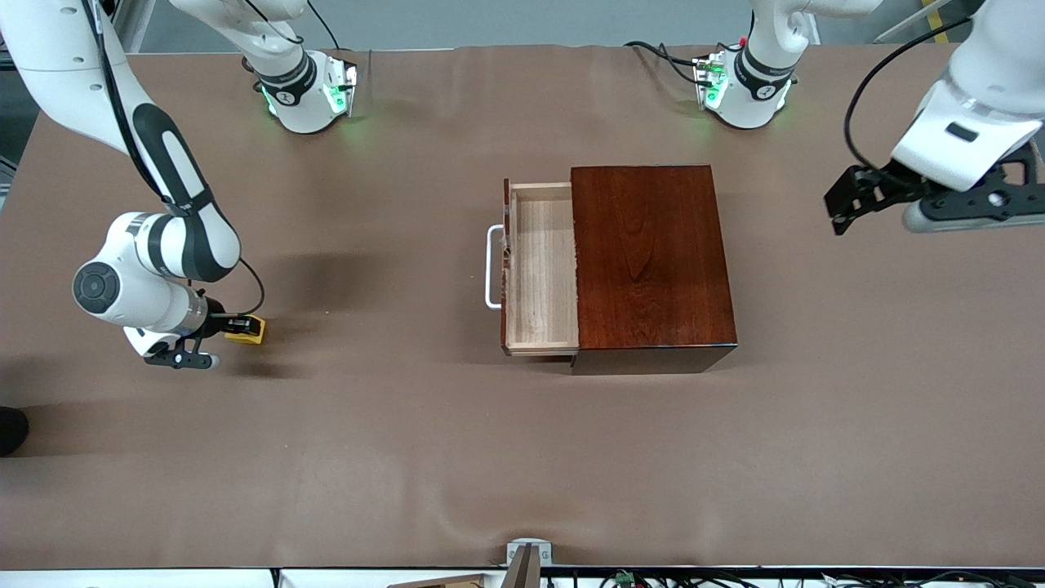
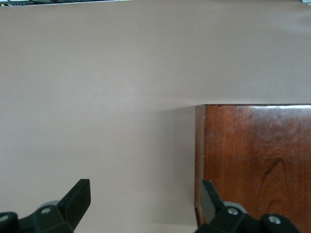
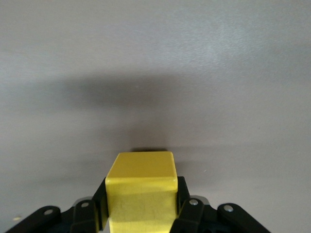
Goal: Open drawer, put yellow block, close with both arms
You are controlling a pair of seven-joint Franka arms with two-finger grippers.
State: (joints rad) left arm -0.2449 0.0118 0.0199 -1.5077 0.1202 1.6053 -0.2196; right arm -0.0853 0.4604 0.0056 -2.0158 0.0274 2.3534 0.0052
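The yellow block sits between the fingers of my right gripper, low over the table at the right arm's end. In the right wrist view the gripper is shut on the block; I cannot tell whether the block touches the table. The drawer stands pulled open and empty, its white handle toward the right arm's end. It belongs to the mahogany box. My left gripper is open and empty in the air over the table beside the box. In the left wrist view a corner of the box shows.
The brown table cover is wrinkled near the front edge. A grey clamp sits at the middle of that edge. A dark object lies at the table's edge at the right arm's end.
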